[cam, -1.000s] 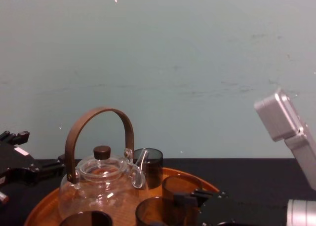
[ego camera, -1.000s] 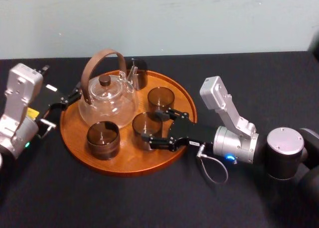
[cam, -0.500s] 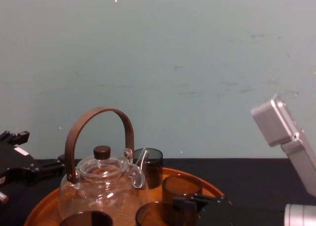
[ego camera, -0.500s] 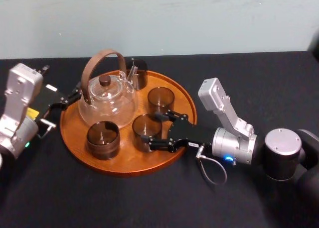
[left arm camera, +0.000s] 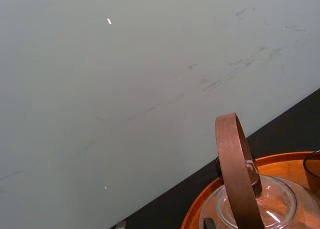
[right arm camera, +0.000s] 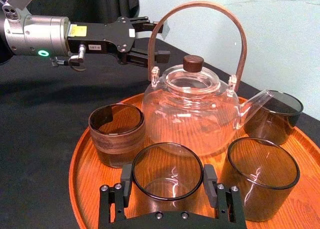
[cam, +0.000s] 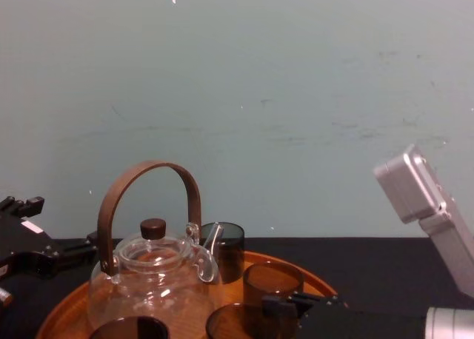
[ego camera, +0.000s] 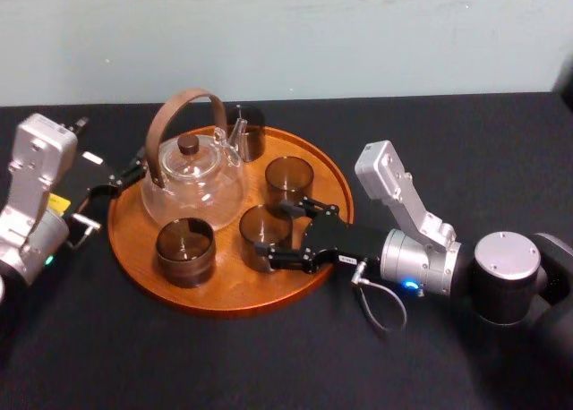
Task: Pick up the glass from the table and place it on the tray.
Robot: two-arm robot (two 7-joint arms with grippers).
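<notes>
- Flat black matte table (ego camera: 269,365), running back to a plain pale green-blue wall (ego camera: 313,34) with a few faint scuffs.
- Big round orange-brown wooden tray (ego camera: 224,289) left of the tabletop's middle, closer to the far edge, low rim all round.
- Short straight-sided glass (ego camera: 264,224), smoky brown but see-through, empty, upright on the tray near its front right rim. Just in front of a second plain glass (ego camera: 289,177), right of a brown-banded cup (ego camera: 185,249).
- Reaching in over the tray's right rim, right gripper (ego camera: 274,227) with pads (right arm camera: 126,181) snug against both sides of the glass, so clamped on it.
- Clear teapot (ego camera: 192,184) with a bent wooden handle at the tray's back left.
- Just off the tray's left rim, left gripper (ego camera: 124,179) parked, jaws spread, nothing in them.
</notes>
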